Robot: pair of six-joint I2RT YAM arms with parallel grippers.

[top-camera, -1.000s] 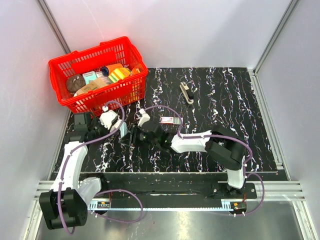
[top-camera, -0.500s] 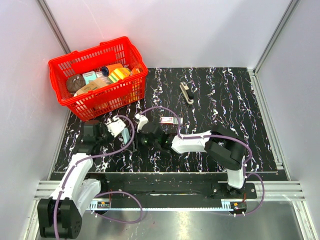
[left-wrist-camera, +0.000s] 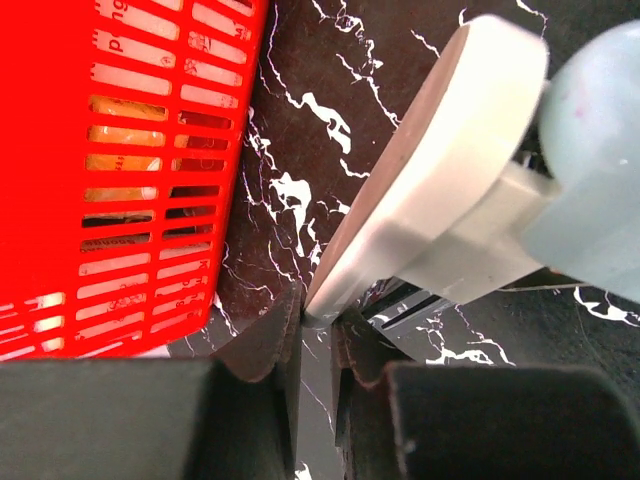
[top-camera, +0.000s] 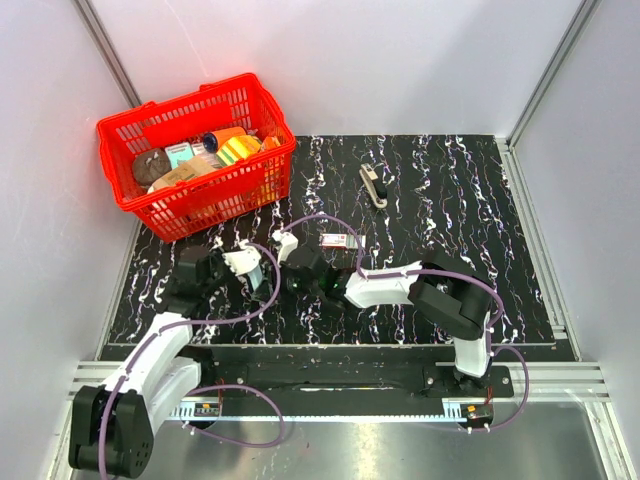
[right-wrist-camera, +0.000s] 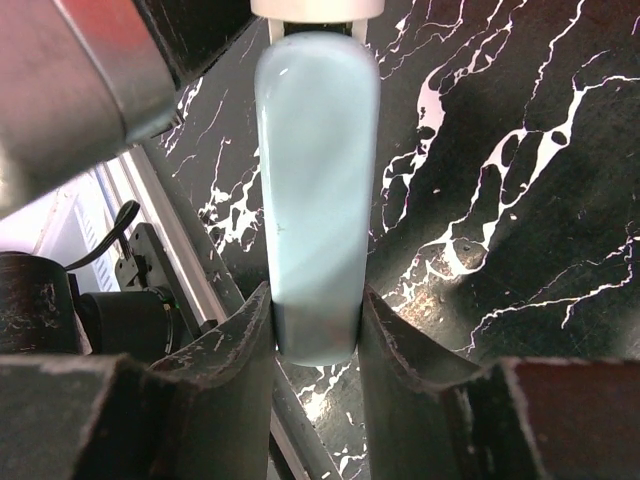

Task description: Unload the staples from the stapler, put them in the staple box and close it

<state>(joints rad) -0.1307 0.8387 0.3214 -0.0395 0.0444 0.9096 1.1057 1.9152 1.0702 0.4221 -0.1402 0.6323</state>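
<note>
Another stapler, small, dark grey with silvery metal, lies alone on the far middle of the mat, apart from both grippers. Both grippers meet at the near left over the pale blue-white slim stapler. My right gripper is shut on the stapler's pale blue end. My left gripper is shut on the tip of the stapler's white hinged part, which stands swung open from the blue body. In the top view the left gripper and the right gripper are close together.
A red basket with several items stands at the back left, close to the left gripper; its wall fills the left wrist view's left side. A small red-and-white box lies just beyond the right arm. The black marbled mat covers the table.
My left arm has swung toward the near edge and to the right, carrying the white part closer to the right gripper. The right gripper has barely shifted. The dark grey stapler has not moved.
</note>
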